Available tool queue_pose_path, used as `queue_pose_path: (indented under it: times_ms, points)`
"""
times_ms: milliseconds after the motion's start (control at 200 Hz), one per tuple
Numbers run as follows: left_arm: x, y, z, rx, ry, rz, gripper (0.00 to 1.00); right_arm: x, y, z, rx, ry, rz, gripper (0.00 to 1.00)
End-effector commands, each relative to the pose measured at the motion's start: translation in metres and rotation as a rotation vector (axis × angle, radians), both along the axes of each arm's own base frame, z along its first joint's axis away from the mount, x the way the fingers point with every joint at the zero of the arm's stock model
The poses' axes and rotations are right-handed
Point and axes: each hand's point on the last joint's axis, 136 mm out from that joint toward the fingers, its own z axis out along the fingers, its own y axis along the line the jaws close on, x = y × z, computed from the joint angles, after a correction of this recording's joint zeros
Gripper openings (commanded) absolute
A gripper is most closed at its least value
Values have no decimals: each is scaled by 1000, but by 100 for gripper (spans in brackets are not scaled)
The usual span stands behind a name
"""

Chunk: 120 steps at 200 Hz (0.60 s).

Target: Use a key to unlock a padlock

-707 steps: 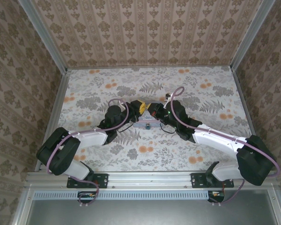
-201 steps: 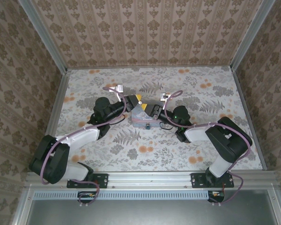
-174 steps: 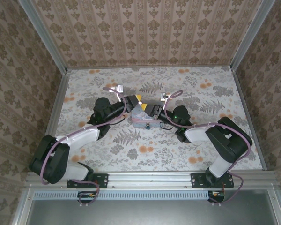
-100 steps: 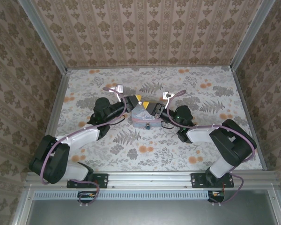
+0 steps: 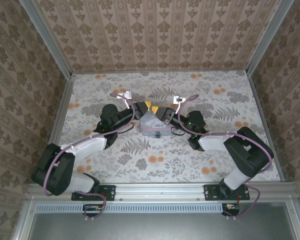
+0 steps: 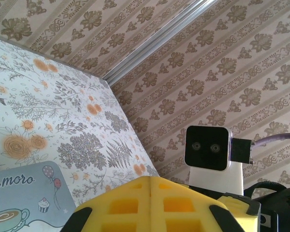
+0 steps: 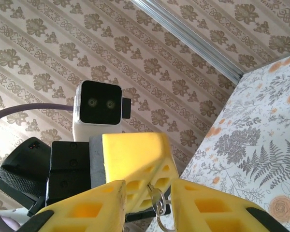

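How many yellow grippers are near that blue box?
2: the left gripper, pinching a key, at the far edge of the box; right gripper, open, facing it from the right.

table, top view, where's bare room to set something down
Free: the far strip of table along the back wall, the side between right arm and right rail, and the near middle by the front rail. Crowded: the centre, where left gripper and right gripper meet over the blue box.

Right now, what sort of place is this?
Probably a boxed-in robot test booth, not a real room: wallpapered walls on three sides, a floral tabletop, and a metal rail along the near edge.
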Motion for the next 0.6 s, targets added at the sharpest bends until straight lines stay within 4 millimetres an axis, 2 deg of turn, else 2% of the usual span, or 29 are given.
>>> queue_pose_path:
  times_ms: [0, 285, 595]
  points:
    - [0, -1, 4, -20, -11, 0, 0, -4, 8, 13, 27, -46, 42, 32]
    - [2, -2, 4, -29, -5, 1, 0, -6, 16, 6, 16, -33, 71, 29]
    - [2, -4, 3, -31, -1, -8, 0, -8, 21, 7, 15, -41, 98, 25]
